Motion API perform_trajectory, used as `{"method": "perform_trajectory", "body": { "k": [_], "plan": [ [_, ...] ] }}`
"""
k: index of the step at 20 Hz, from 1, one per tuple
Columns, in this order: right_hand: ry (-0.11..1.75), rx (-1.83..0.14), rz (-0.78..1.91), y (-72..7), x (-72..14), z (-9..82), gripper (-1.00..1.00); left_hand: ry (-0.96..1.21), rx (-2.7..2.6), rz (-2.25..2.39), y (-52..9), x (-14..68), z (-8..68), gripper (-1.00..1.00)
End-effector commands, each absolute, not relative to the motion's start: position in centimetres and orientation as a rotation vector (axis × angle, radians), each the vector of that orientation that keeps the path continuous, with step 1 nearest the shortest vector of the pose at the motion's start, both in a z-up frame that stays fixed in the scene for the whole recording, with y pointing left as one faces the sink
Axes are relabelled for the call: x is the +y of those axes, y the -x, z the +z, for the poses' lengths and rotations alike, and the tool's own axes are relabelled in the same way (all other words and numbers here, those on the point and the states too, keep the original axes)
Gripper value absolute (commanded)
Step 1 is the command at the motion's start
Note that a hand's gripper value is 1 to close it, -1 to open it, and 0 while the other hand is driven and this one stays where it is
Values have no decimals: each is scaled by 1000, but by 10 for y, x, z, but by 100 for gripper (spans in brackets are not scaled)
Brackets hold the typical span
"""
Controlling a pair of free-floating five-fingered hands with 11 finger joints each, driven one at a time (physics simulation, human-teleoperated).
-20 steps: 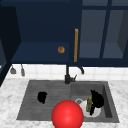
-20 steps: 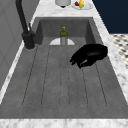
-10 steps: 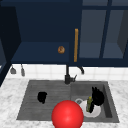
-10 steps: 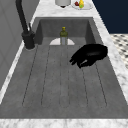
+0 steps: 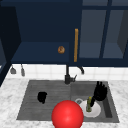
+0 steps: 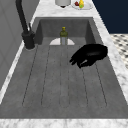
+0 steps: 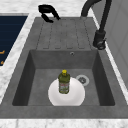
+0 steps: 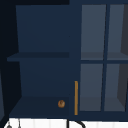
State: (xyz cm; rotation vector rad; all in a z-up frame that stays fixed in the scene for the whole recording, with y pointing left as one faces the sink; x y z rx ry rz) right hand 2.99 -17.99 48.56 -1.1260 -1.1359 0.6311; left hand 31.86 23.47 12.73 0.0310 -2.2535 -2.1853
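**Two hands hover over a kitchen sink**

The right hand (image 5: 100, 91) hangs above the sink basin (image 5: 106, 86) with its fingers straight and spread, pointing upward, holding nothing. Just below and beside it, a green bottle (image 5: 88, 104) with a yellow cap stands upright on a white plate (image 5: 96, 112) on the basin floor, next to the drain (image 7: 82, 79). The left hand (image 5: 42, 97) floats over the ribbed draining board (image 5: 55, 90), fingers curled and empty. A red ball (image 5: 67, 115) fills the foreground at the sink's front edge. A black tap (image 5: 68, 76) rises behind, and a small brown object (image 8: 61, 103) sits on the open cabinet shelf (image 8: 37, 106).
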Motion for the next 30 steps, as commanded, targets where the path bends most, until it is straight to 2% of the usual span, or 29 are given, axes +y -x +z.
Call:
{"method": "perform_trajectory", "body": {
  "k": [1,7,10,15,30],
  "plan": [
    [1142,-1156,485,-32,-178,495,-100,-31,-2253,-2185,-319,235,127,0],
    [1162,-1172,362,-32,-171,508,-100,-31,-2253,-2185,-319,235,127,0],
    [1098,-1153,372,-25,-158,507,-100,-31,-2253,-2185,-319,235,127,0],
    [1106,-1201,304,-5,-140,498,-100,-31,-2253,-2185,-319,235,127,0],
    [989,-1243,29,-7,-105,496,-100,-31,-2253,-2185,-319,235,127,0]
  ]
}}
